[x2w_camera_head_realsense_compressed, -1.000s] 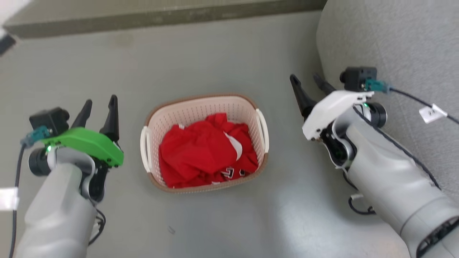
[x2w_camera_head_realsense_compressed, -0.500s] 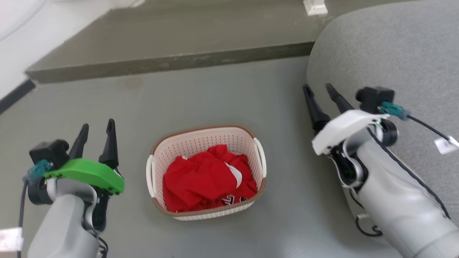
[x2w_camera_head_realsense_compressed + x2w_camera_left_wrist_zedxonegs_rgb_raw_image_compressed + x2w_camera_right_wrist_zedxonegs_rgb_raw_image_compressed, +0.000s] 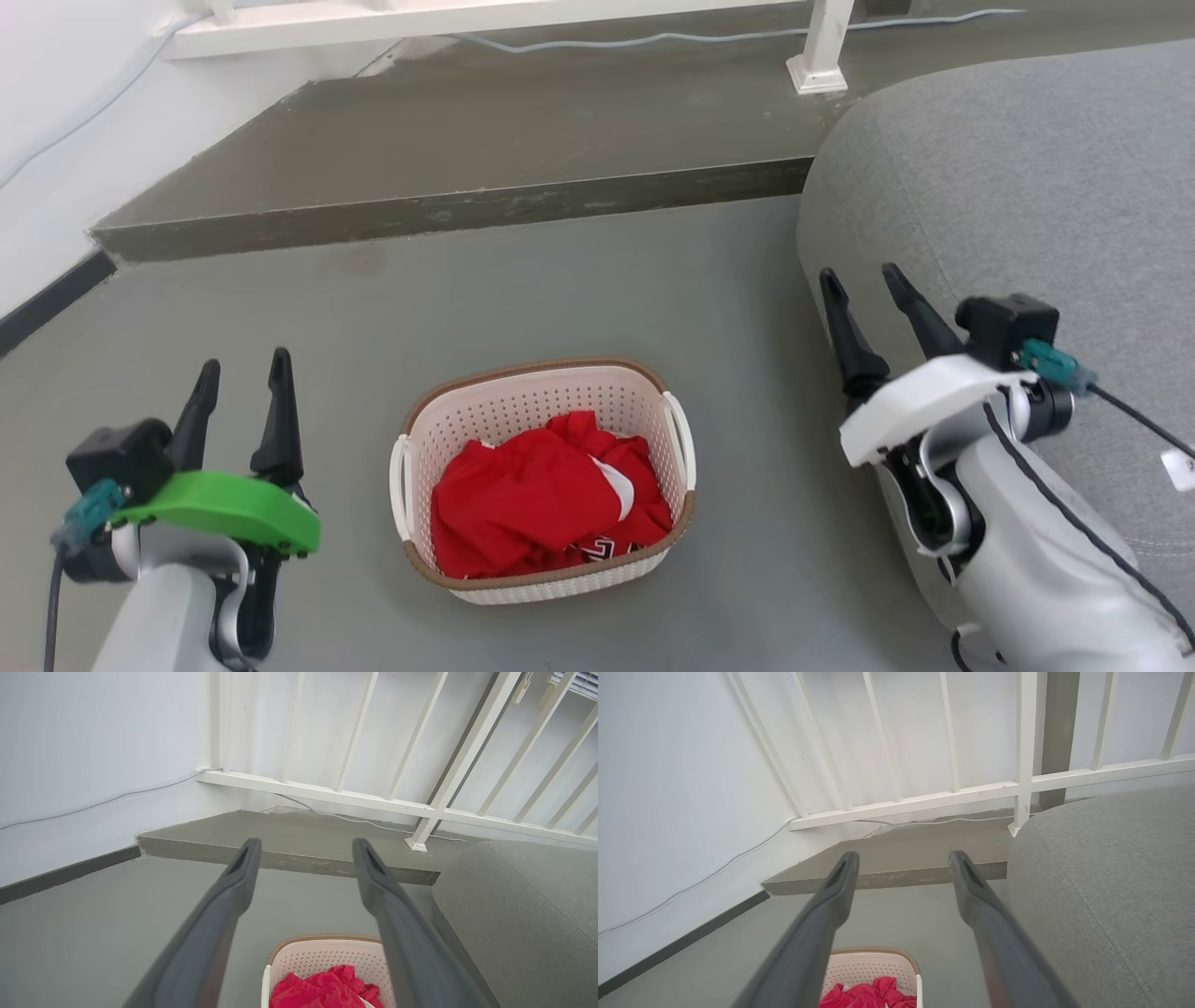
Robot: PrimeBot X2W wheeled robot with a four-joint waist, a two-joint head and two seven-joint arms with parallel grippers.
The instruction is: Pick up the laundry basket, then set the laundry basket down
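The laundry basket (image 3: 523, 411) stands on the grey floor between my arms, cream and perforated with a brown rim and white side handles, and red clothing lies inside it. Its far end shows low in the left wrist view (image 3: 322, 956) and the right wrist view (image 3: 868, 966). To the basket's left, my left gripper (image 3: 241, 371) is open and holds nothing. My right gripper (image 3: 864, 277) is open too, raised to the right of the basket and apart from it.
A grey sofa (image 3: 1018, 205) rises close beside my right arm. Beyond the basket a low concrete step (image 3: 448, 210) crosses the floor, with a white railing (image 3: 817, 56) and a cable on it. A white wall (image 3: 47, 140) stands at left.
The head camera has tilted up, so the basket sits lower and smaller in view and the step and railing now show. Both grippers stay open beside the basket.
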